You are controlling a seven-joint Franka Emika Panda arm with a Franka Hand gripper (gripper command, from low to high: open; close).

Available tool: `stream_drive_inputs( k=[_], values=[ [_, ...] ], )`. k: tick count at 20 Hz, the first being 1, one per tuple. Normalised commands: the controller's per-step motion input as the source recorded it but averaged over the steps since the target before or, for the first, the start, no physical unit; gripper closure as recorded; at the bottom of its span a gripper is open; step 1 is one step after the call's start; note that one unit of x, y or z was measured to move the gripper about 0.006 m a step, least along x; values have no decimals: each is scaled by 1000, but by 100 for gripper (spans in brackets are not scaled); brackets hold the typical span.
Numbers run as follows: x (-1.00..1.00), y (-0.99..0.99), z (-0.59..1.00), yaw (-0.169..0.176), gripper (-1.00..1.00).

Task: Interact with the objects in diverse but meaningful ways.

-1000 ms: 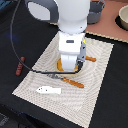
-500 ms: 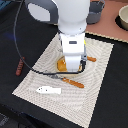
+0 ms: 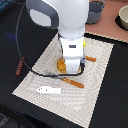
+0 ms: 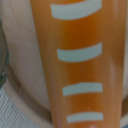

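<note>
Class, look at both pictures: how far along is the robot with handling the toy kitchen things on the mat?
Done: nothing is clearly finished; the white fish, the sausage and an orange-handled utensil lie apart on or beside the mat. In hand: the arm is low over the bread loaf, which fills the wrist view. The gripper is open, so nothing is held. Left: handling the other pieces.

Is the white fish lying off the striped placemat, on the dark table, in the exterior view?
No: the white fish lies on the striped placemat, near its edge, while the red-brown sausage is the item off the mat.
</note>
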Motion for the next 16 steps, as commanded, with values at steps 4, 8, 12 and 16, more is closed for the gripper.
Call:
stream_drive_inputs(
  k=[4,8,12,16],
  values=[
    [0,-34,-128,36,-100],
    [0,-46,-101,35,100],
    [0,-44,-96,33,100],
    [0,-48,-75,32,100]
  ],
)
